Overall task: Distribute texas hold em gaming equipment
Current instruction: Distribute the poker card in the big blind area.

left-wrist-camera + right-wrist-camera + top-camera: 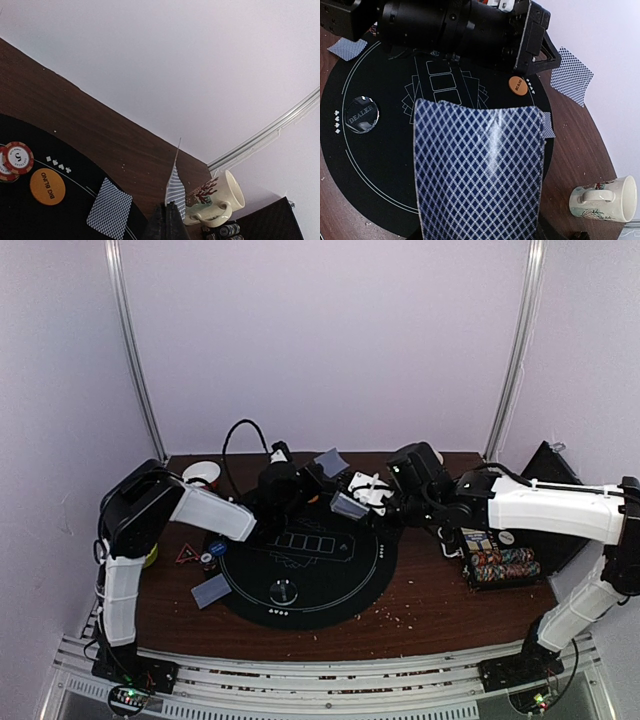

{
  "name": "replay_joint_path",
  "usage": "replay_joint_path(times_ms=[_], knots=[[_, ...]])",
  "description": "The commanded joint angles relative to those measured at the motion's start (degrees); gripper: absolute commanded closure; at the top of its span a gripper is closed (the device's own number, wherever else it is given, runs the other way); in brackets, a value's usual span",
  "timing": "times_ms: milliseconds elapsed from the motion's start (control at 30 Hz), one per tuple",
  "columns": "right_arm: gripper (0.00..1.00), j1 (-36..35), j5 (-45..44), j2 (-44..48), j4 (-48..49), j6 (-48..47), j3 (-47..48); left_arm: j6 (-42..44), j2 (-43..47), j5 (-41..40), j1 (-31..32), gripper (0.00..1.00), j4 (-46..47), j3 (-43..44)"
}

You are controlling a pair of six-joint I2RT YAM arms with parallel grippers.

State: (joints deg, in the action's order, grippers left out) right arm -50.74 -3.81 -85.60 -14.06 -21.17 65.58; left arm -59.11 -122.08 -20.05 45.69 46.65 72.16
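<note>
Top external view shows a deal under way over the round black mat [340, 585] on the table [440, 605]. The left fingers [167, 217] are pressed fully together on the lower edge of a single card [175, 182]. It stands almost edge-on in the left wrist view, lifted above the mat's far rim with a mug [216, 200] close behind. The right fingers [368, 492] stand partly open around the deck [480, 165], backs up, held above the mat's far right side.

One dealt card [210, 590] lies at the mat's near-left rim, and a second dealt card [110, 207] lies flat near the far rim. An orange disc [47, 186], a clear dealer disc [361, 114] and striped chips [17, 157] sit on the mat.

The step in hand looks like dealing one card to a seat. Next, the lifted card needs carrying to an unserved spot at the rim, laying flat, then releasing. So thin a card may cling to the fingers.
</note>
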Motion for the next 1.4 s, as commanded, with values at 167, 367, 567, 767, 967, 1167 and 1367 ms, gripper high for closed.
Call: replay_joint_path(times_ms=[167, 367, 567, 767, 967, 1167, 1367], knots=[[0.53, 1.22, -1.38, 2.83, -1.59, 1.56, -0.85, -5.54, -10.85, -11.33, 1.33, 1.0, -2.49, 10.78], [0.53, 1.44, -1.74, 3.74, -2.81, 1.71, -0.99, -4.79, -16.78, -14.27, 1.33, 1.0, -3.32, 16.11], [0.53, 1.61, -2.58, 4.49, -3.77, 2.05, -1.02, -5.0, -21.34, -13.33, 1.33, 1.0, -7.68, 21.72], [0.53, 1.7, -3.13, 5.33, -4.02, 2.18, -1.07, -5.76, -22.88, -15.6, 1.42, 1.0, -9.37, 24.26], [0.53, 1.62, -3.98, 5.81, -4.95, 1.93, -1.05, -9.17, -24.19, -13.89, 1.55, 1.0, -14.03, 26.15], [0.53, 1.67, -3.61, 6.06, -4.19, 1.92, -1.07, -12.34, -23.56, -14.1, 2.23, 1.0, -15.63, 23.82], [0.53, 1.67, -3.82, 6.27, -4.65, 1.84, -1.07, -12.3, -23.63, -12.69, 2.56, 0.88, -15.27, 23.68]])
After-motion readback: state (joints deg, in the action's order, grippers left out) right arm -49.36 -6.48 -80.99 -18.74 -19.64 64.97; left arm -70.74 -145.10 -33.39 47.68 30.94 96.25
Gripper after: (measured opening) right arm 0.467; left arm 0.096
